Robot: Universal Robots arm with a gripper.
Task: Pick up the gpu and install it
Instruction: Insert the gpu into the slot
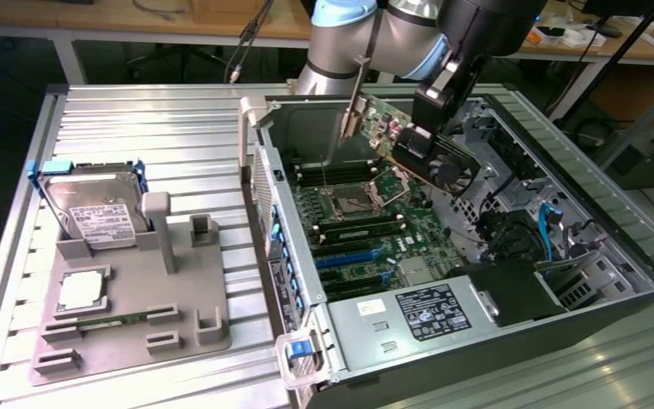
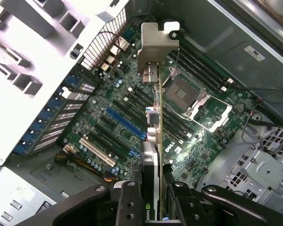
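Note:
The gpu [image 1: 401, 136] is a green card with a black fan shroud and a long silver end bracket [image 1: 353, 98]. It hangs tilted in the air over the open computer case [image 1: 599, 247], above the motherboard [image 1: 384, 226]. My gripper [image 1: 424, 128] is shut on the card's edge. In the wrist view the gpu [image 2: 158, 122] is seen edge-on, running away from my gripper [image 2: 155, 207] to its bracket [image 2: 155, 44]. Black fingers [image 2: 129, 202] clamp it from both sides. The card floats above the board, beside the blue slot [image 2: 125, 123] and the CPU socket [image 2: 188, 96].
At the exterior view's left a grey fixture plate [image 1: 191, 315] holds a silver hard drive [image 1: 98, 217] with blue clips, a processor [image 1: 83, 290] and a thin memory stick [image 1: 111, 322]. The case's rear wall [image 1: 276, 213], power supply [image 1: 418, 315] and drive cage [image 1: 509, 153] surround the motherboard.

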